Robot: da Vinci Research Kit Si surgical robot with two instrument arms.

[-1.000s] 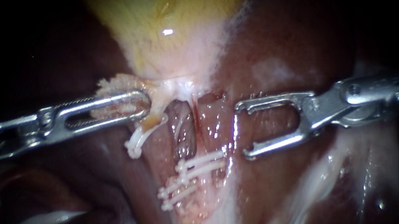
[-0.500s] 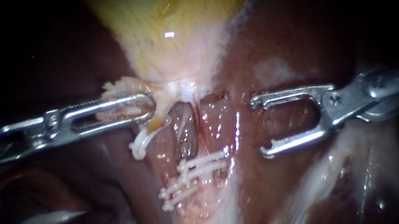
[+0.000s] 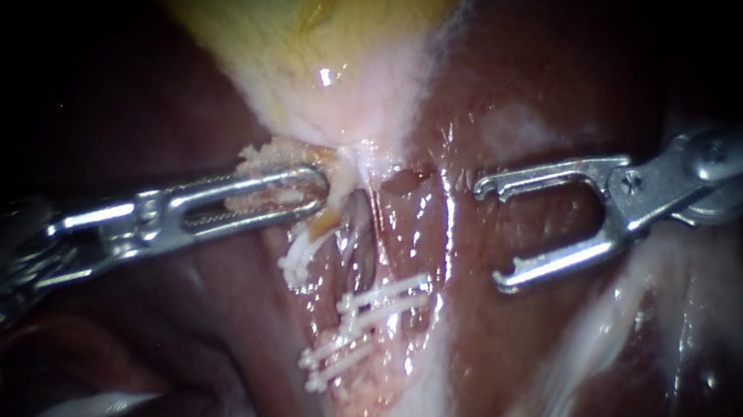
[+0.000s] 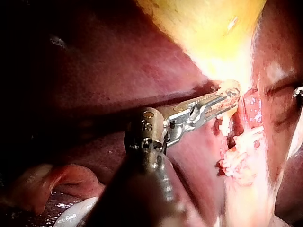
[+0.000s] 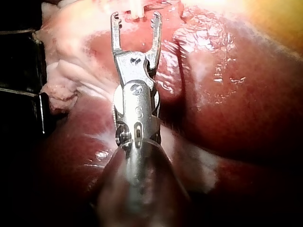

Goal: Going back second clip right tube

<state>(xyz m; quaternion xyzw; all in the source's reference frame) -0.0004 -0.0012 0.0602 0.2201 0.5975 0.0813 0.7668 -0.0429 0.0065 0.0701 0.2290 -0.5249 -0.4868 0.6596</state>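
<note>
Surgical work site at close range: a wet, dark-red liver (image 3: 539, 213) and a yellow gallbladder (image 3: 332, 8) lie lit against surrounding darkness. White clips (image 3: 384, 293) sit across the pale tissue below, with the slender steel left instrument (image 3: 319, 187) and right instrument (image 3: 492, 235) reaching in from opposite sides.

Two instruments: the left instrument (image 3: 314, 187) and the right instrument (image 3: 492, 235). One yellow gallbladder (image 3: 335, 27) and one dark red liver (image 3: 547, 64). One white clip (image 3: 298, 257) sits just under the left instrument's tip. Ahead of the right instrument lie four white bars (image 3: 385, 297); whether they are two clips or four cannot be told.
</note>
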